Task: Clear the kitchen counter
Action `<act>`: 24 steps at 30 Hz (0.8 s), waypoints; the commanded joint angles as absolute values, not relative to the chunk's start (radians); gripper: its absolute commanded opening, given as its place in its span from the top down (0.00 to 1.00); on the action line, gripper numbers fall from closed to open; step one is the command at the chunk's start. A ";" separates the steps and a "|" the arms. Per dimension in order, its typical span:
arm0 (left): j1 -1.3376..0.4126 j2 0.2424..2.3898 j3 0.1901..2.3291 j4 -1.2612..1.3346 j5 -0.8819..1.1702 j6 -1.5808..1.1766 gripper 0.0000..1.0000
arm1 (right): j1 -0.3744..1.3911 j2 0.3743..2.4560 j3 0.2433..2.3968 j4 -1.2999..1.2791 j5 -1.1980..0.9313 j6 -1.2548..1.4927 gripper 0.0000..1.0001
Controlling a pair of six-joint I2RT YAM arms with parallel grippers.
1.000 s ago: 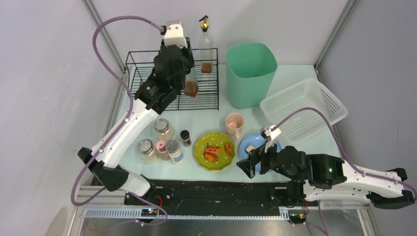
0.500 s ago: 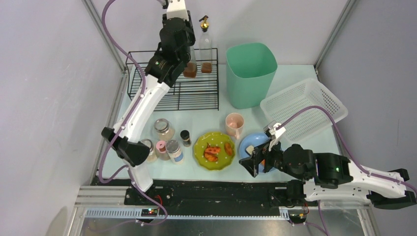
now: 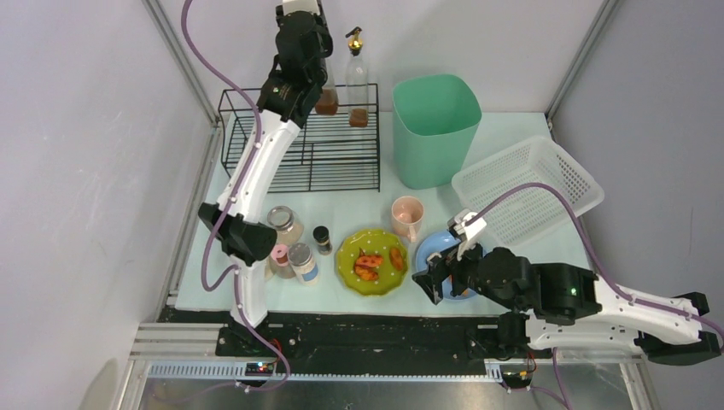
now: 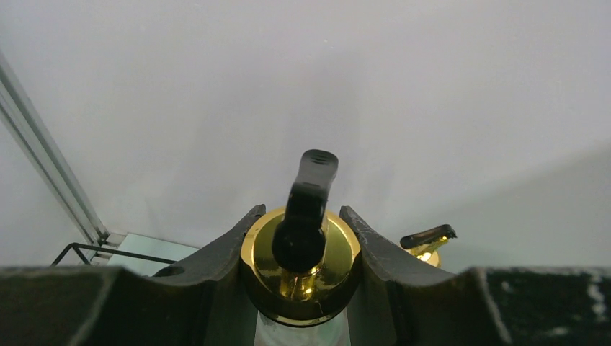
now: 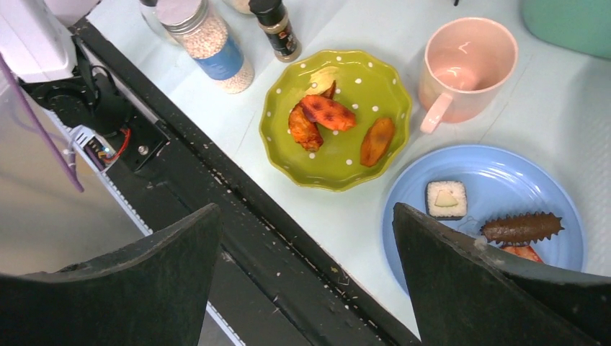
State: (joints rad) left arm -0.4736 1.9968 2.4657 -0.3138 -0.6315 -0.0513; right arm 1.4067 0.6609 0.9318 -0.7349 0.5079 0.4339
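Since a moment ago the left arm [image 3: 256,166] has stretched up and back. It has carried a clear glass bottle with a gold cap and a black spout [image 4: 300,263] from the middle of the black wire rack [image 3: 256,158] to its back edge. The left jaws squeeze the gold cap from both sides. The bottle is upright, with brown liquid at its bottom. I cannot tell if it touches the rack. Just beside it, on its right, stands a second glass bottle with a gold and black spout [image 3: 357,81].

The right jaws are wide open with nothing between them, and they have hardly moved. They hang over the near edge of the big flat pale mint-green counter [image 3: 367,205]. To their left is a green plate with white dots [image 5: 346,164] with orange-brown bits of food. Just beside it is a round blue plate [image 5: 504,180] with a white square bit and a dark spiky bit. A pink mug [image 5: 468,61] stands behind the two plates. Left of the green plate are a small dark-capped spice bottle [image 3: 322,239] and a glass jar with a blue label [image 5: 212,43]. Farther back stand a tall mint-green bin [image 3: 435,128] and a white plastic basket with holes [image 3: 529,192], side by side. The rack sits at the back left of the counter.
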 commanded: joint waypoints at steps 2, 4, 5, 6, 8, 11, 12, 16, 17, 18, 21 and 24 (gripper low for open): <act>-0.435 2.022 2.525 -0.151 -0.584 -0.072 1.00 | 1.357 0.678 0.972 -0.706 0.473 0.414 0.08; -0.428 2.036 2.525 -0.114 -0.583 -0.069 1.00 | 1.341 0.683 0.972 -0.710 0.462 0.420 0.08; -0.425 2.043 2.524 -0.104 -0.585 -0.068 1.00 | 1.332 0.686 0.971 -0.714 0.454 0.422 0.08; -0.423 2.047 2.526 -0.085 -0.586 -0.068 1.00 | 1.327 0.688 0.972 -0.716 0.451 0.424 0.08; -0.419 2.056 2.526 -0.066 -0.587 -0.074 1.00 | 1.313 0.693 0.972 -0.719 0.440 0.427 0.08; -0.410 2.070 2.525 -0.054 -0.586 -0.083 1.00 | 1.301 0.703 0.971 -0.717 0.424 0.429 0.08; -0.408 2.073 2.526 -0.049 -0.586 -0.085 1.00 | 1.297 0.708 0.972 -0.715 0.422 0.428 0.08; -0.399 2.089 2.528 -0.028 -0.596 -0.074 1.00 | 1.278 0.724 0.970 -0.699 0.392 0.420 0.08; -0.396 2.094 2.528 -0.024 -0.597 -0.071 1.00 | 1.276 0.726 0.970 -0.697 0.388 0.417 0.08; -0.390 2.098 2.529 -0.023 -0.598 -0.069 1.00 | 1.270 0.733 0.970 -0.695 0.383 0.417 0.08; -0.374 2.105 2.533 -0.015 -0.597 -0.071 1.00 | 1.255 0.750 0.970 -0.693 0.372 0.418 0.08; -0.354 2.114 2.542 -0.013 -0.585 -0.084 1.00 | 1.245 0.758 0.971 -0.688 0.357 0.418 0.08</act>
